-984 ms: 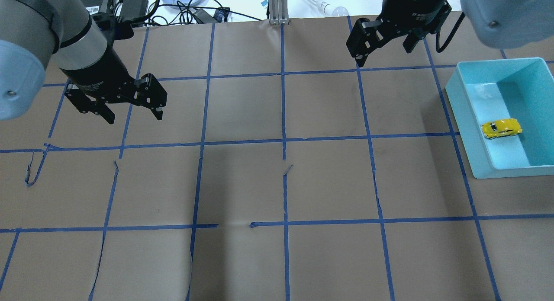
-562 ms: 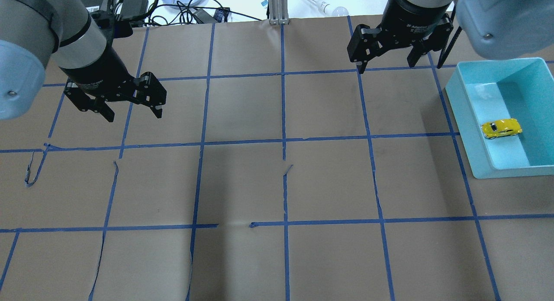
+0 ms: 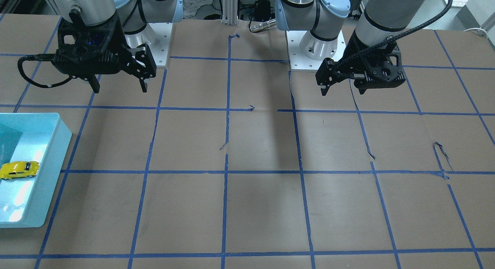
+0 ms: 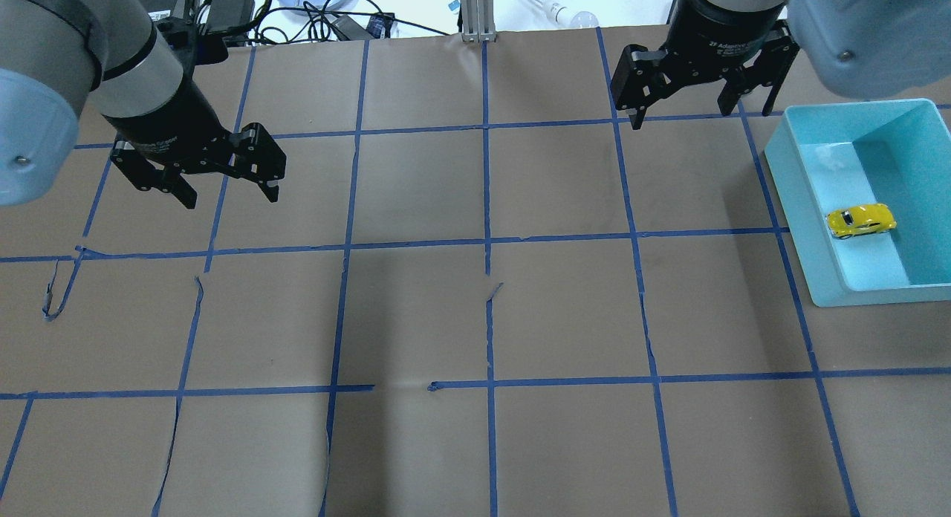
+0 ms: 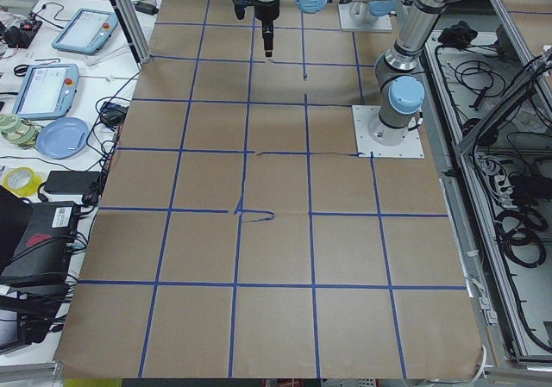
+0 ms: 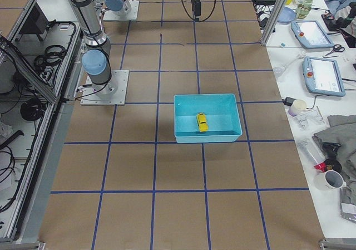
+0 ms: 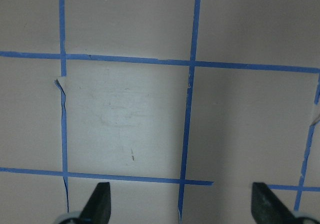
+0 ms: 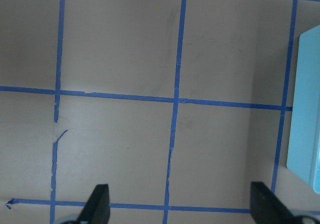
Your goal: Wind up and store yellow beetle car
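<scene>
**Progress.** The yellow beetle car (image 4: pixel 860 220) lies inside the teal bin (image 4: pixel 799 220) at the right side of the surface (image 4: pixel 416 316). It rests on the bin floor, on its wheels as far as the overhead view shows. You may take the storing step as done. Whether the car was wound cannot be read from these pictures, since nothing on it shows the state of its spring. On that reckoning, little or nothing is left to do, unless you count the winding as unproven.

**Jaws.** The right gripper (image 4: pixel 677 112) hangs above the surface with its jaws spread wide and nothing between them. Its wrist view shows only taped paper between the fingertips, with a strip of the bin's edge at the right. The left gripper (image 4: pixel 232 199) is likewise wide open and empty, over the left side of the surface.

**Car relative to the jaws.** In the overhead view the car sits to the right of the right jaws and nearer the camera, well apart from them, with the bin wall between. It is far from the left jaws, across almost the full width of the surface. Neither pair of jaws touches the car or the bin.
</scene>
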`<move>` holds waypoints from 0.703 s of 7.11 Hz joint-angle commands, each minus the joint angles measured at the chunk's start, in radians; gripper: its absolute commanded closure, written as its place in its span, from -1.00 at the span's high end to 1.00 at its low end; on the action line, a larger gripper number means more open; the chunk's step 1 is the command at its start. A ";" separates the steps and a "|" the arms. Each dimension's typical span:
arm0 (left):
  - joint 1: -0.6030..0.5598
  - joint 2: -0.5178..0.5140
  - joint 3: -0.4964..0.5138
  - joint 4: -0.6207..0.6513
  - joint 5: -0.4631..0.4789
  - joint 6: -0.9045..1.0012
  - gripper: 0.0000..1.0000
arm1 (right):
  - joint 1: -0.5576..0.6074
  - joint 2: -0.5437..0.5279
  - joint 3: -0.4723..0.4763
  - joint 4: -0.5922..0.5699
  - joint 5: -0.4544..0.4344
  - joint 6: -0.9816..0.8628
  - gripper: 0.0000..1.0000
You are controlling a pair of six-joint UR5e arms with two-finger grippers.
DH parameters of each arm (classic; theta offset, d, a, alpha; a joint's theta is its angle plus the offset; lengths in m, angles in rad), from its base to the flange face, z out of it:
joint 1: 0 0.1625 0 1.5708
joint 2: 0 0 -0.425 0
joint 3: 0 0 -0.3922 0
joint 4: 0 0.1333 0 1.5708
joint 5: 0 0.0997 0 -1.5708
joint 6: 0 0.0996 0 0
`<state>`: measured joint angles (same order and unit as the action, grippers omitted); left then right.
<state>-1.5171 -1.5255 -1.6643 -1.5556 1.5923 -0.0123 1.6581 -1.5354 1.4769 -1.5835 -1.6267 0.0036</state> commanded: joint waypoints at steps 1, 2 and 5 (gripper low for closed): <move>0.000 0.001 0.000 0.000 0.000 0.000 1.00 | 0.005 -0.002 0.000 0.003 0.016 0.086 1.00; 0.002 0.001 0.000 0.000 0.000 0.002 1.00 | 0.005 -0.002 0.000 0.002 0.040 0.101 1.00; 0.002 0.001 -0.002 0.015 -0.002 0.000 1.00 | 0.003 0.000 0.005 -0.004 0.041 0.102 1.00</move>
<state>-1.5156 -1.5243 -1.6648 -1.5509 1.5913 -0.0114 1.6625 -1.5357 1.4800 -1.5862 -1.5873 0.1042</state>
